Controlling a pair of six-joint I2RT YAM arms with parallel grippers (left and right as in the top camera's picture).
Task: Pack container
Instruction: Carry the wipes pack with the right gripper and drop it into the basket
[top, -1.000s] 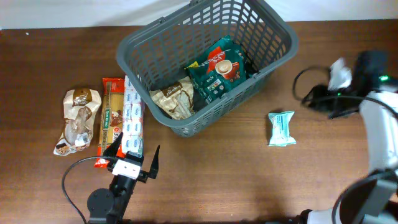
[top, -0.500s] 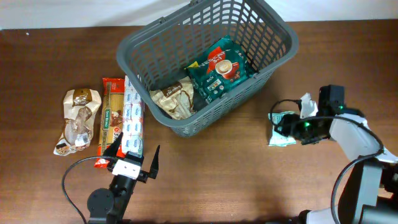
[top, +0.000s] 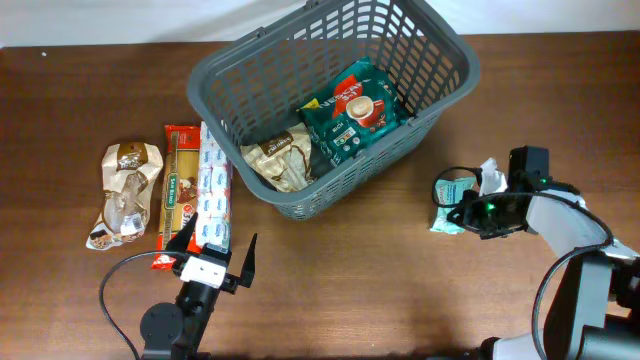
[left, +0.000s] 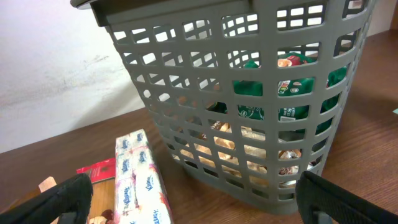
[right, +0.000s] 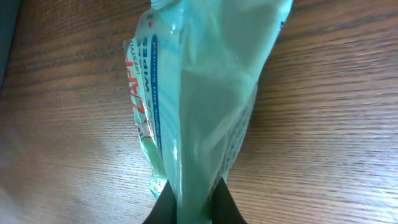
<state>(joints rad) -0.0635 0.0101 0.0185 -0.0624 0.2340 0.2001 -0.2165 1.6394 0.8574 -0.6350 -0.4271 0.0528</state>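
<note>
The dark grey lattice basket stands at the back middle of the table and holds a green coffee packet and a beige packet; it fills the left wrist view. A pale green wipes packet lies right of the basket. My right gripper is shut on the wipes packet, its fingertips pinching the packet's edge. My left gripper is open and empty at the front left, just in front of a tissue pack.
Left of the basket lie a tissue pack, a red pasta packet and a clear snack bag. A white wall runs behind the table.
My right arm came in from the far right edge to the wipes packet and closed on it. The left arm has not moved.
</note>
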